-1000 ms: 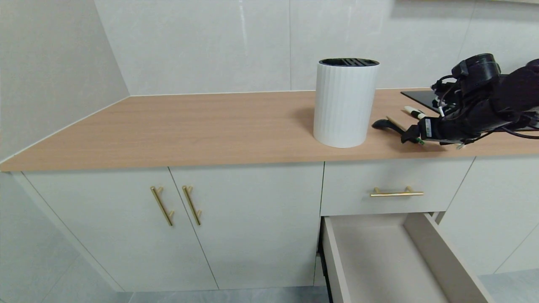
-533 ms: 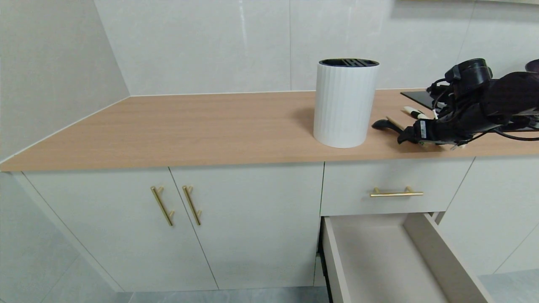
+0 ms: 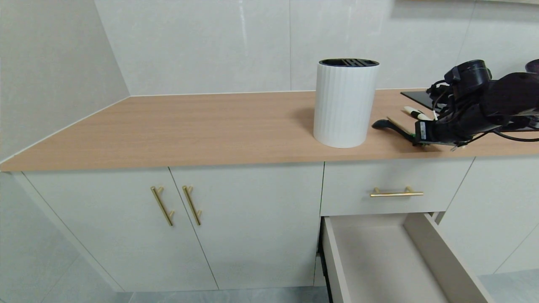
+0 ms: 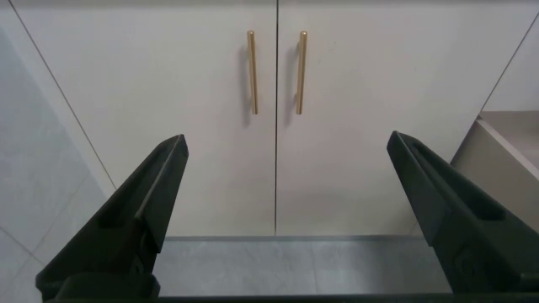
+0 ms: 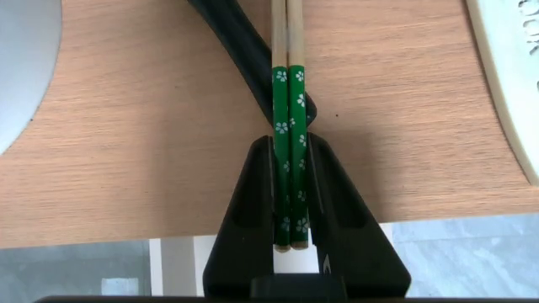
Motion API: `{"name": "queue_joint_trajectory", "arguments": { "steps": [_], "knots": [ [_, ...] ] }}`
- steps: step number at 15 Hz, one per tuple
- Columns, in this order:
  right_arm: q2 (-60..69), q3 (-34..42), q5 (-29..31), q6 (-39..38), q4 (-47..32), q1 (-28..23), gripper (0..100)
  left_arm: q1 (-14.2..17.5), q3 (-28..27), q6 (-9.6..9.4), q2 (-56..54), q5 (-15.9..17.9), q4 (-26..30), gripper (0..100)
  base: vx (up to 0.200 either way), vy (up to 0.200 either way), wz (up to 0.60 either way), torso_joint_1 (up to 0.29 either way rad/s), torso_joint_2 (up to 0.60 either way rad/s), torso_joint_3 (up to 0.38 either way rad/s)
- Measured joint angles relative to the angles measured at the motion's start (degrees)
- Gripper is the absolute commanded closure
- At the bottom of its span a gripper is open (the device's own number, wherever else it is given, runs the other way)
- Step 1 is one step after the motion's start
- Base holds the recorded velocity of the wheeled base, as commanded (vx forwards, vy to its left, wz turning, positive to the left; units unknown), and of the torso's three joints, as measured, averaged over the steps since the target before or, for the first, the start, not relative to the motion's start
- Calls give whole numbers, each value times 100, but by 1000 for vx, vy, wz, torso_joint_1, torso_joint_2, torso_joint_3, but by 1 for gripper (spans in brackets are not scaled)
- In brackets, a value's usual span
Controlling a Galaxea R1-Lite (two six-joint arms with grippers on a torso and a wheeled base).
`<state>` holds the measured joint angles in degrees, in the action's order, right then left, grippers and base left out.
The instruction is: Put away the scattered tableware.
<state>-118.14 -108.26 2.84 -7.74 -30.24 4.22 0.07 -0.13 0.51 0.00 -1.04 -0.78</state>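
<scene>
A pair of wooden chopsticks (image 5: 287,93) with green flowered ends lies on the wooden countertop (image 3: 210,126), and my right gripper (image 5: 289,156) is shut on that green end. In the head view the right gripper (image 3: 417,137) rests low on the counter near its front edge, right of the white ribbed utensil holder (image 3: 345,103). The chopsticks (image 3: 395,123) point from it toward the holder. A black spoon (image 3: 381,123) lies beside and partly under them; its handle (image 5: 240,42) crosses beneath. My left gripper (image 4: 286,151) hangs open before the cabinet doors.
A white-handled utensil (image 3: 414,112) and a flat black board (image 3: 421,99) lie behind the right arm. Below the counter a drawer (image 3: 438,256) stands pulled out under a shut one with a gold handle (image 3: 396,193). Two cabinet doors with gold handles (image 4: 276,71) are at left.
My right arm has sunk lower over the counter and its gripper end has shifted slightly left. Its fingers look narrower now, closed on the chopsticks.
</scene>
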Motion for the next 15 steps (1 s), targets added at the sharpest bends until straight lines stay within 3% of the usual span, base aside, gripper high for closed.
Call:
{"name": "queue_joint_trajectory", "arguments": {
  "steps": [10,15],
  "knots": [
    [794,265,0,-252,-7,-155,100,0,-5,0,0,0,0,0,0,0,0,0,0,0],
    [2222,1552,-158,-196,4,-6,100,0,-5,2,0,2,0,0,0,0,0,0,0,0]
  ]
}}
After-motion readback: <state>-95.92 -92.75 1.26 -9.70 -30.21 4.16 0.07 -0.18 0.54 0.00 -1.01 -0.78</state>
